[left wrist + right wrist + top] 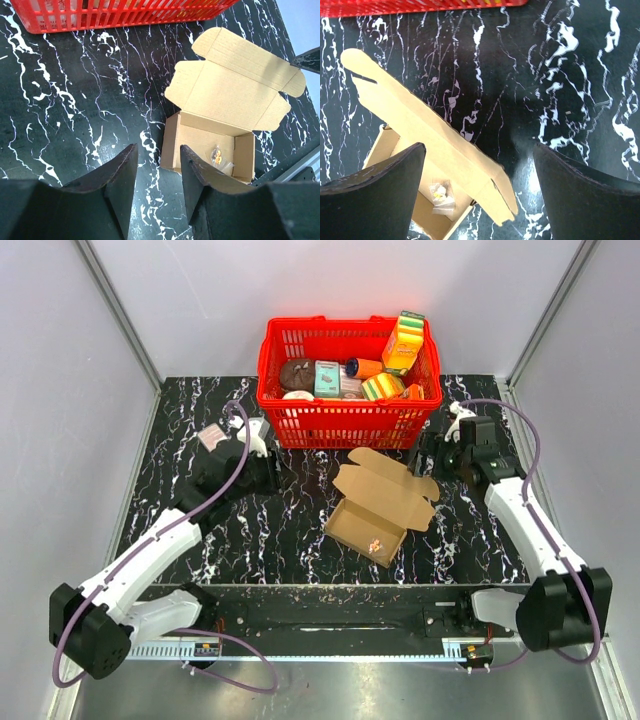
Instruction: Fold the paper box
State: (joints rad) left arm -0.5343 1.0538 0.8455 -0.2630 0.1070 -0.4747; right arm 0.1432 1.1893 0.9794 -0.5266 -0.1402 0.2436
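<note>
Closest to me on the left wrist camera are the two matte black, wedge-shaped fingers of the left gripper (158,150). They stand partly apart with tabletop and a corner of the box showing between them, gripping nothing. On the right wrist view, the right gripper (479,146) has its dark, rounded fingers spread wide and is also empty, hovering above the box lid.

Past the left fingertips sits the brown kraft cardboard paper box (230,95), a die-cut mailer with creased walls and rounded tabs. Its shallow tray is formed and upright. The lid lies thrown open and flat, side flaps splayed, on the side toward the basket. A small clear plastic packet with orange-yellow bits (218,156) rests in a corner of the tray.

The box is in the middle of the glossy black, white-veined marble-pattern table (270,530), between the two arms. It is near the red plastic lattice basket (345,420) of colourful packages and not touching it.
</note>
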